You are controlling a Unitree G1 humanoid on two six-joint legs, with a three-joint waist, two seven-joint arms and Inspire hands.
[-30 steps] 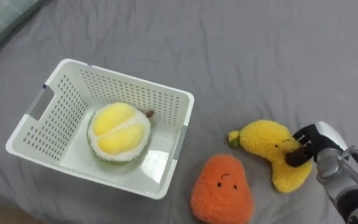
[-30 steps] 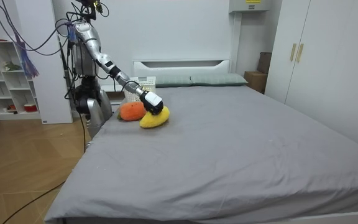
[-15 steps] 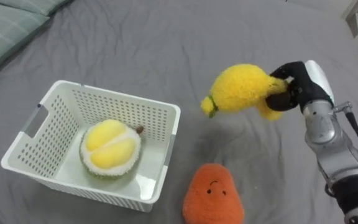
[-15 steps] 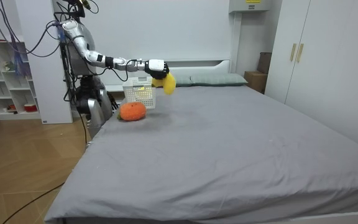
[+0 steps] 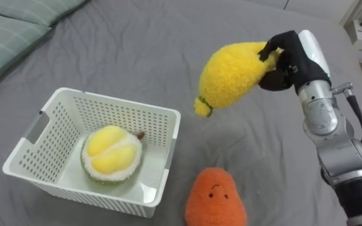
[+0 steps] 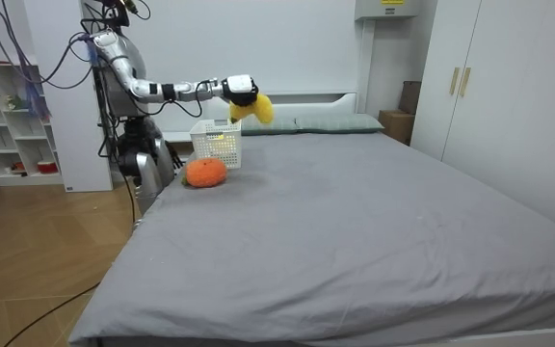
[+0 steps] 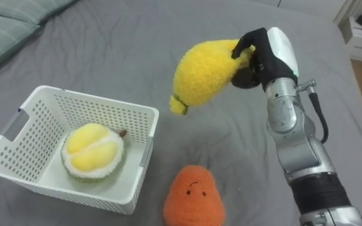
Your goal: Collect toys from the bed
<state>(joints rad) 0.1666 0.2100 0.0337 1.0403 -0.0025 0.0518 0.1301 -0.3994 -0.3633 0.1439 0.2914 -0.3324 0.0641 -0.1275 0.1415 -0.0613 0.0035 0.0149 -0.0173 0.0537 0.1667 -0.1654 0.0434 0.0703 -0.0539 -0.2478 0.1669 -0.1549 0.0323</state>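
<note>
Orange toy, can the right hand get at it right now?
Probably not yet: the right hand is full, shut on the banana in the air. The orange toy lies uncovered beside the basket.

Grey bed [image 6: 355, 222], white wardrobe [image 6: 509, 96]; wooden floor [image 6: 37, 260]

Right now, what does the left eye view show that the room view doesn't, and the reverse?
Left eye view: the durian plush lying inside the white basket, and the face on the orange plush. Room view: the robot standing beside the bed, a wardrobe and a shelf unit. Both: the right hand shut on the yellow plush, held up above the bed; basket and orange plush rest on it.
</note>
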